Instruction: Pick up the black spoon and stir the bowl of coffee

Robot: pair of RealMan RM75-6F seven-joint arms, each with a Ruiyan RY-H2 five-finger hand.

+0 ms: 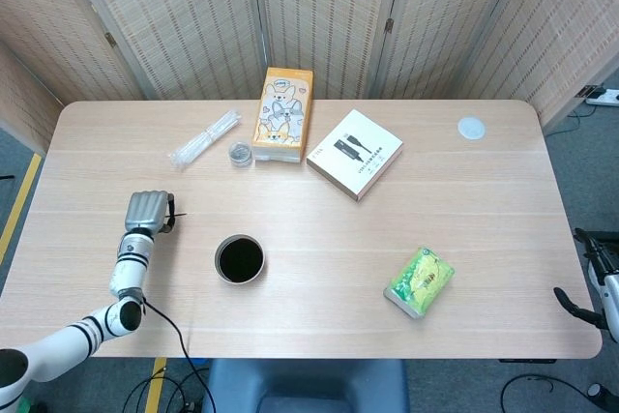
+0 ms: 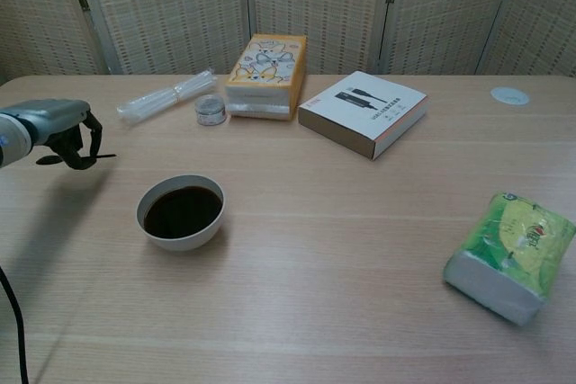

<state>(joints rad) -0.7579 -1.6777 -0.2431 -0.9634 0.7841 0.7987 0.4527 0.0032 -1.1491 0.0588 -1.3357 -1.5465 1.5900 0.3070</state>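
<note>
Left hand (image 2: pixel 65 130): is being seen with its fingers curled down around the black spoon (image 2: pixel 79 158), which is being carried clear of the table (image 2: pixel 297 249), to judge from the chest view.
Spoon axis: is being kept roughly level, the thin handle poking out on the side toward the bowl, the other end showing past the hand's far side.
Bowl of coffee (image 2: pixel 183 211): is being left on the table to the right of the hand and nearer the robot, well apart from the spoon.
Coming move: is being judged as a carry rightward and down, with the spoon tipped so its working end meets the coffee.
Right hand (image 1: pixel 592 289): is being kept by the right table edge; its finger state cannot be told.
Nearer hand: the left, by a wide margin.
</note>
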